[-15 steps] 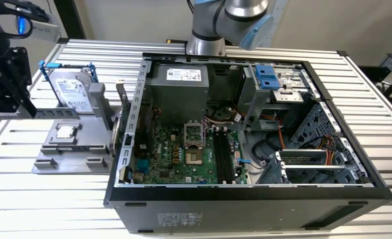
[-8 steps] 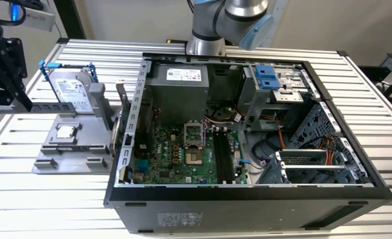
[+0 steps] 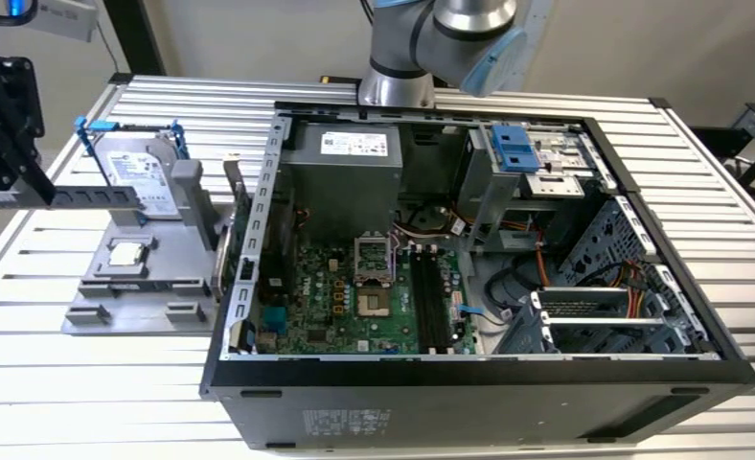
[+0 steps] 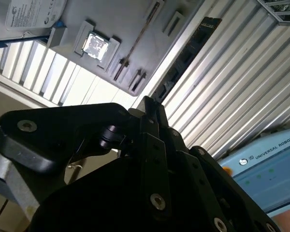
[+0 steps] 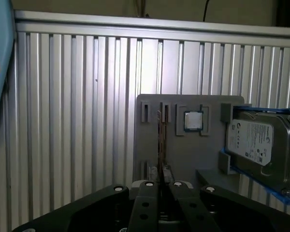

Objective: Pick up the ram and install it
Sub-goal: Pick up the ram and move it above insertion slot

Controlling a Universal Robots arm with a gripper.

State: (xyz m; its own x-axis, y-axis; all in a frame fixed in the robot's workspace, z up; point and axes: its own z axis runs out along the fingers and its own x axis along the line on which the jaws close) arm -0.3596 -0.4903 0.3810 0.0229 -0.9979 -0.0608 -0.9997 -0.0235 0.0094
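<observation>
My jaws [image 3: 7,195] are pressed together. They pinch the ram [image 3: 90,197] near its middle. The rest of the long thin stick pokes out from my jaws and lies flat in the air, at the exterior view's left.

Below my jaws is the grey holder [image 3: 135,287] on the table [image 3: 45,383]. A small square processor chip [image 3: 125,254] sits in it. The hard drive [image 3: 135,172] stands on its edge in the holder too, close to one end of the ram. I cannot tell if the two touch.

Well away from my jaws, toward the exterior view's right, is the open computer case [image 3: 480,383]. The green motherboard [image 3: 339,316] lies inside it, and the long dark ram slots [image 3: 435,307] run along it.

Here is what I think could go wrong. I hold the ram near its middle only, so an end could droop or twist in my jaws. If I swing it, that end could knock the hard drive or the holder and get pushed crooked. It could also slip out and fall on the table.

The case has tall walls between my jaws and the slots. The long stick could bump a wall if I carry it too low.

The slots are thin. If the ram is even a little tilted, its edge would miss the slot. Pushing hard then could bend the ram or hurt the motherboard.
</observation>
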